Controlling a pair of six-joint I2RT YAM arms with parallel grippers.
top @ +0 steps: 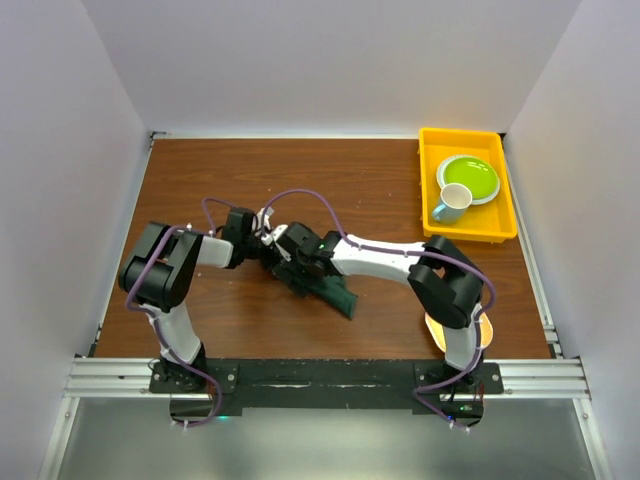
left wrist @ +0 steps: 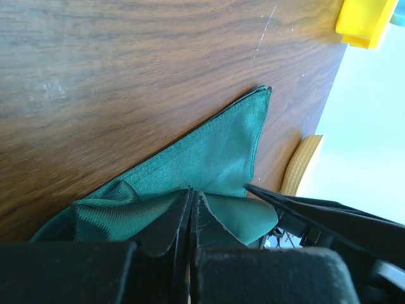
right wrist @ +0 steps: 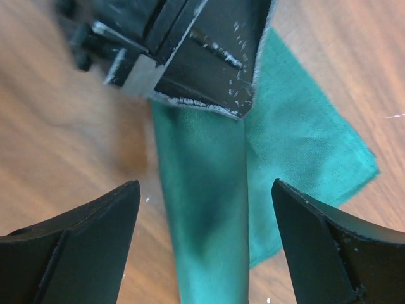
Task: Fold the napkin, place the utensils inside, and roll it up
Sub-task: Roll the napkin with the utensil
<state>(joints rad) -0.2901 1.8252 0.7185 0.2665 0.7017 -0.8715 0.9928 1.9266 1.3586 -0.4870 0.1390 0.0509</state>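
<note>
Risk notes, near side first.

The tan round item point(left wrist: 302, 161) sits off to the side of both jaw sets, partly under the right arm. It's only a problem if that elbow sweeps it.

- **right gripper** point(right wrist: 205, 190): jaws are spread wide and grip nothing. They straddle a folded band of the napkin point(right wrist: 209, 240), and neither pad appears to touch it.
- **left gripper** point(left wrist: 191, 196): jaws are fully closed, pinching a bunched bit of napkin at the tips. One flat corner fans out past the tips onto the table point(left wrist: 126, 76).

What can go wrong:
- The left finger sits just beyond the right jaw tips, over the same band. If the right gripper closes or advances here, it likely clips that finger instead of cloth.
- The left gripper has only a bunched pinch. A sideways pull probably drags the fold open or skews it, since the cloth looks slick on the wood.
- If the right gripper closes across the band, I'd expect a crumple, not a roll.
- No spoon shows between or near either jaw set. I can't tell if it's inside the fold or hidden under the arms. Rolling now risks an empty roll.

Far beyond both jaw sets is the yellow tray point(top: 470, 135) with a green plate point(top: 470, 178) and blue cup point(top: 452, 203). It's well apart, so no conflict.
</note>
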